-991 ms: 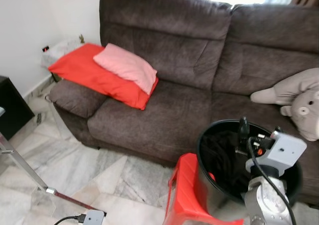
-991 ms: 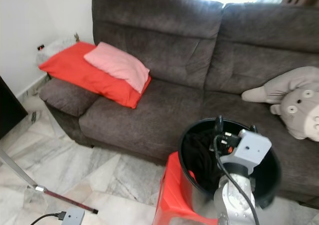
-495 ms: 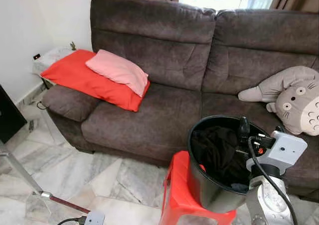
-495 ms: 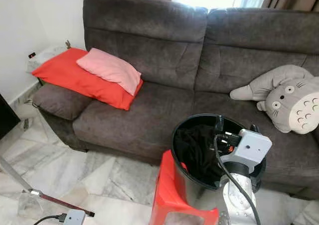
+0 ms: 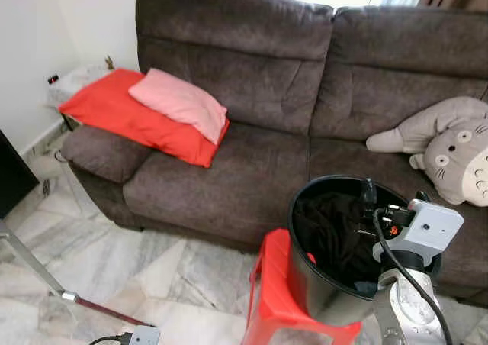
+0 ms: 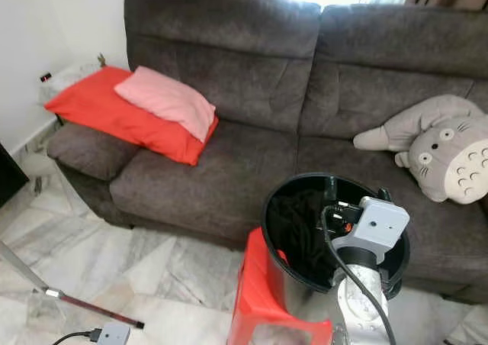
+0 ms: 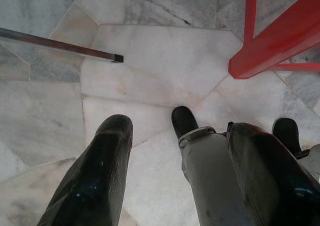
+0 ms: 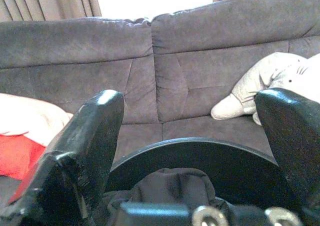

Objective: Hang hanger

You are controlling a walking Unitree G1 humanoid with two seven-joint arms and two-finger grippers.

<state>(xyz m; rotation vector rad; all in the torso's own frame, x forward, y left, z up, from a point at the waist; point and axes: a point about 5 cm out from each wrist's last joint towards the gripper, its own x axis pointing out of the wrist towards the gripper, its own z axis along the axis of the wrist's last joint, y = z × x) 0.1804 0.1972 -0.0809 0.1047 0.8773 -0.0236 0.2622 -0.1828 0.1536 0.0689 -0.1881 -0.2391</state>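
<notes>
Right end effector [image 8: 185,151], fingers apart, above round black plastic bin [image 5: 305,238] of dark clothes; left end effector [image 7: 175,171] apart, idle over marble floor [image 7: 150,71]

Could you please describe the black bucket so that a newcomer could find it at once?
In front of the brown sofa, a red stool stands on the marble floor. The black bucket sits on it, round and open-topped, with dark clothing inside, just before the right tool.
</notes>
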